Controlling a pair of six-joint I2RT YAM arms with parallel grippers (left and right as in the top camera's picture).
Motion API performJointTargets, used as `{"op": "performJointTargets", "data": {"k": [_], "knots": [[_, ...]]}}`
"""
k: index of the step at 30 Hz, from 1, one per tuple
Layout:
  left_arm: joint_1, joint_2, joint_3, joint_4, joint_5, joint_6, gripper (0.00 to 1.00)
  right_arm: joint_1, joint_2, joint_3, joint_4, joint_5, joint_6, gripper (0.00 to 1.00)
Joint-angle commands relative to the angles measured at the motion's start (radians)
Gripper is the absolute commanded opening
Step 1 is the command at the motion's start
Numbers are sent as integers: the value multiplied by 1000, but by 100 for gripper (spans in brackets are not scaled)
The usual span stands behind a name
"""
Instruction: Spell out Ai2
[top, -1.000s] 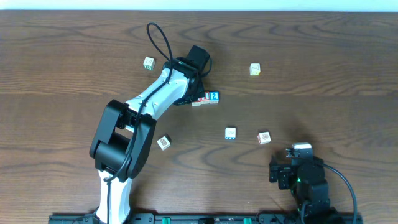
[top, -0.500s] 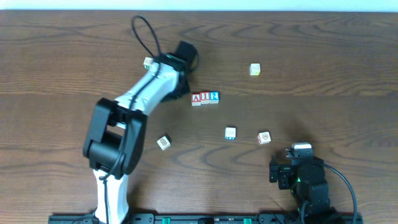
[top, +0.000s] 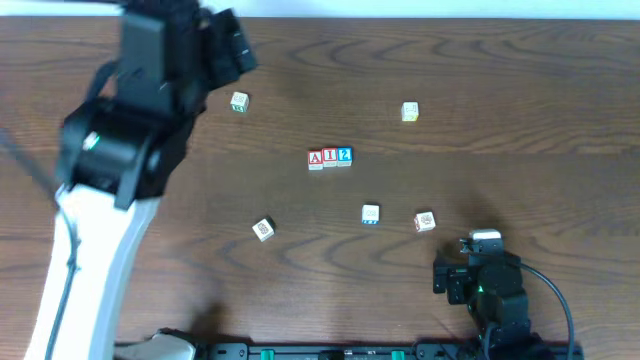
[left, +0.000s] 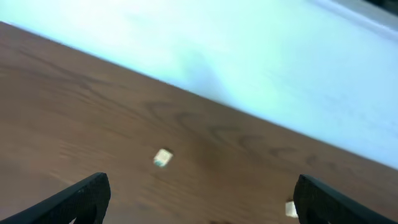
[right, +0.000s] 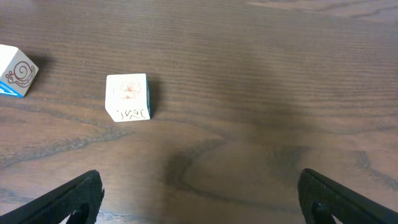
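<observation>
Three lettered blocks stand side by side in a row mid-table: a red A block (top: 316, 159), a red I block (top: 330, 157) and a blue 2 block (top: 344, 155). My left arm is raised high at the far left, and its gripper (top: 232, 48) is well clear of the row. In the left wrist view that gripper (left: 202, 190) is open, with nothing between its fingers and the table far below. My right gripper (top: 478, 250) rests at the near right edge. It (right: 205, 193) is open and empty, just above bare wood.
Loose blocks lie scattered: far left (top: 239, 101), far right (top: 410, 111), near left (top: 263, 229), and a pair (top: 370, 214) (top: 425, 221) ahead of the right gripper, seen as a snail block (right: 15, 71) and a pale block (right: 128, 96). The table's far edge (left: 205, 99) meets a white wall.
My left gripper has opened and left the A block in the row, then pulled away up and to the far left. The right arm has not moved.
</observation>
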Motion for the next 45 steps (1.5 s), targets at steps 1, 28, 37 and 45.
{"op": "performJointTargets", "data": {"k": [1,28,37,45], "knots": [[2,-26,-14,-50,-51,91,95,-6,-5,-2,-1,3,-12,99],[193,-665,-440,-308,-11,274,95,-6,-5,-2,-1,3,-12,99],[311,-1027,-1076,42,62,303,95,-6,-5,-2,-1,3,-12,99],[324,-1200,-1379,196,84,301,95,-6,-5,-2,-1,3,-12,99]]}}
